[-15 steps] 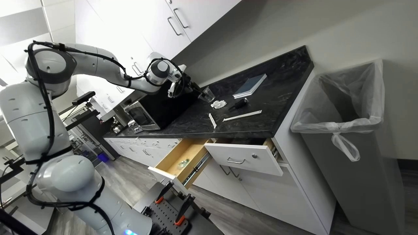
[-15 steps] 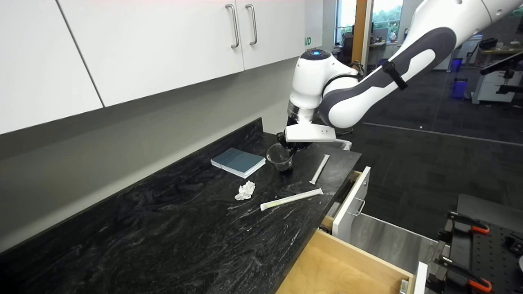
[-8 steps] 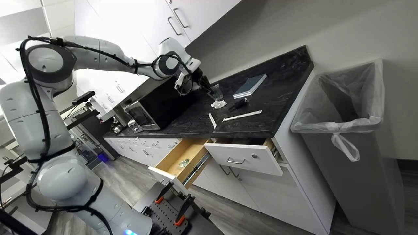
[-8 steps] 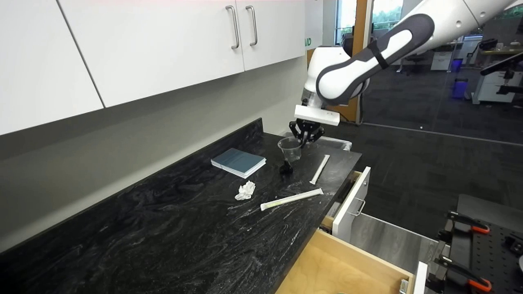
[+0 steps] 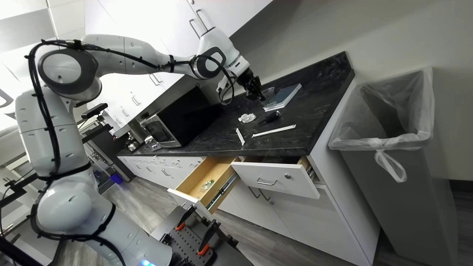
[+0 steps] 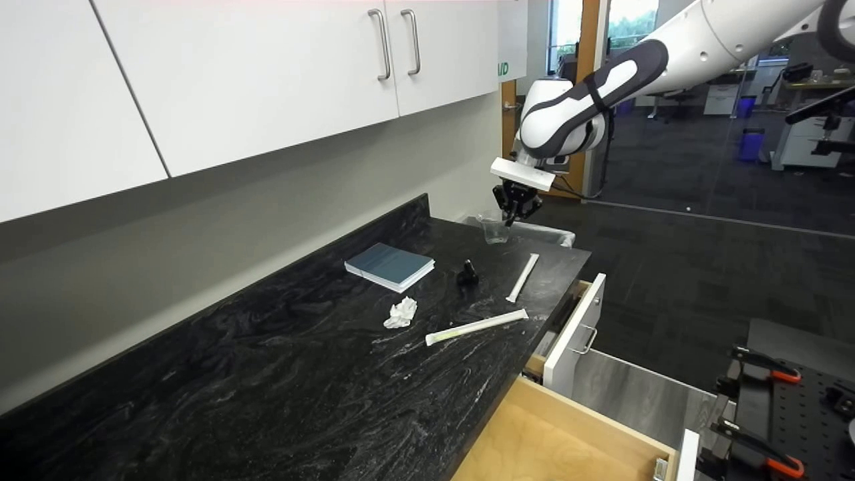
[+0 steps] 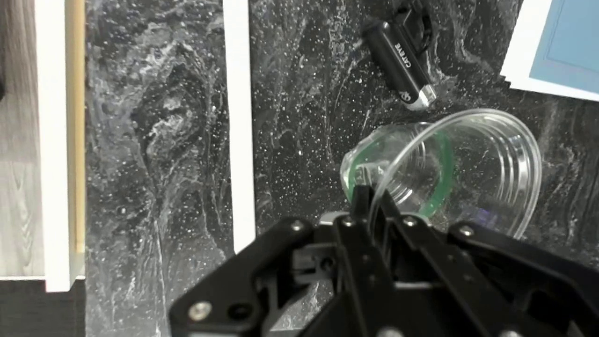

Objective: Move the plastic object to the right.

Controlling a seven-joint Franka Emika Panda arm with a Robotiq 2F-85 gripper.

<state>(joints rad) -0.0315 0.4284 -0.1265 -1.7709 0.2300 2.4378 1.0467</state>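
Note:
The plastic object is a clear cup with a green band [image 7: 437,173], seen tilted in the wrist view. My gripper [image 7: 374,199] is shut on its wall, one finger inside the cup and one outside. In an exterior view the cup [image 6: 495,229] hangs at the far end of the dark counter, beside my gripper [image 6: 511,217]. In an exterior view the cup [image 5: 269,97] overlaps the book's edge, with my gripper [image 5: 261,96] at its left. The gap between cup and counter is hard to judge.
On the counter [image 6: 267,374] lie a blue book [image 6: 389,260], crumpled paper [image 6: 401,312], a black bike light [image 7: 398,63] and two paper-wrapped sticks [image 6: 476,326]. Two drawers [image 5: 275,180] stand open below. A lined grey bin [image 5: 399,192] stands past the counter's end.
My gripper has carried the cup along the counter toward the bin end, past the crumpled paper and the bike light. The other things have not moved.

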